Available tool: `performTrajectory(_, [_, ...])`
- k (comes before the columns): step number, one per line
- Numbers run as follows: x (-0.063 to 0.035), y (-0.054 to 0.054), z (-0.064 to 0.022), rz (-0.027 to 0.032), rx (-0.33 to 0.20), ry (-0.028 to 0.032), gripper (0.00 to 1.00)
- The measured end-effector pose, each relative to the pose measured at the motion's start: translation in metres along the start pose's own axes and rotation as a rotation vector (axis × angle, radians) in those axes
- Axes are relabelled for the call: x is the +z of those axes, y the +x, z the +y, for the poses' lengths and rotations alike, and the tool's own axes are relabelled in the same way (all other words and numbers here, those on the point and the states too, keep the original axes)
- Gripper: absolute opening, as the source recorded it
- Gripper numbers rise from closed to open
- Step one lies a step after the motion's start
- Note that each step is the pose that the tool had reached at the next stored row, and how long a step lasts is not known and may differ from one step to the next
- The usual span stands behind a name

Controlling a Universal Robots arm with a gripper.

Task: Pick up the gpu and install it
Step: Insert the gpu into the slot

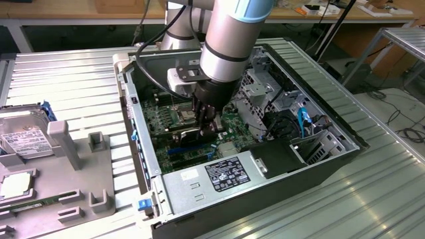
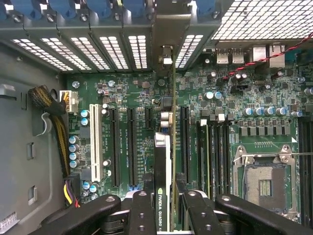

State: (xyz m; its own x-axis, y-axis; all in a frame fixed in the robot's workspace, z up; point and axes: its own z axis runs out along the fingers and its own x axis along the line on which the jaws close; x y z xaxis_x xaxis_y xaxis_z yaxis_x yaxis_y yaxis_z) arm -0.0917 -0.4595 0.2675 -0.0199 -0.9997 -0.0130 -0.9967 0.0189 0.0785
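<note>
The fingers point(image 2: 143, 211) are clamped on the graphics card point(image 2: 163, 161), one on each flat side. The gripper point(image 2: 164, 198) holds the card edge-on, its labelled side showing as a thin strip.

The card is inside the computer case point(image 1: 143, 144), standing upright over the motherboard point(image 2: 124, 88) among the long black slots point(image 2: 185, 142). Whether its lower edge sits in a slot or only hangs above the board cannot be told. A white slot point(image 2: 95, 142) lies further along the board on one side of the card. The open processor socket point(image 2: 264, 181) lies on the other side.

Past the card, its metal end bracket point(image 2: 171, 24) reaches the case's rear wall. There it lines up with the row of vented slot covers point(image 2: 83, 46) and their blue clips point(image 2: 98, 7).

In the exterior view the arm point(image 1: 232, 40) comes down into the open case from above. The power supply point(image 1: 219, 174) sits at the case's near end. The case lies on a ribbed metal table point(image 1: 73, 79). To the exterior view's left of the case, well apart from it, a hard drive point(image 1: 23, 134) rests in a grey holder point(image 1: 66, 144).
</note>
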Motion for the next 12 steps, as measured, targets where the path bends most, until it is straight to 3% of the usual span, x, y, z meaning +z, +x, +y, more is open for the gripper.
performTrajectory(2, [0.0000,0.0000,-0.0001,-0.0042,-0.002,0.0001,0.27])
performTrajectory(12, [0.0017,0.0000,0.0008,-0.0056,-0.002,0.0006,0.27])
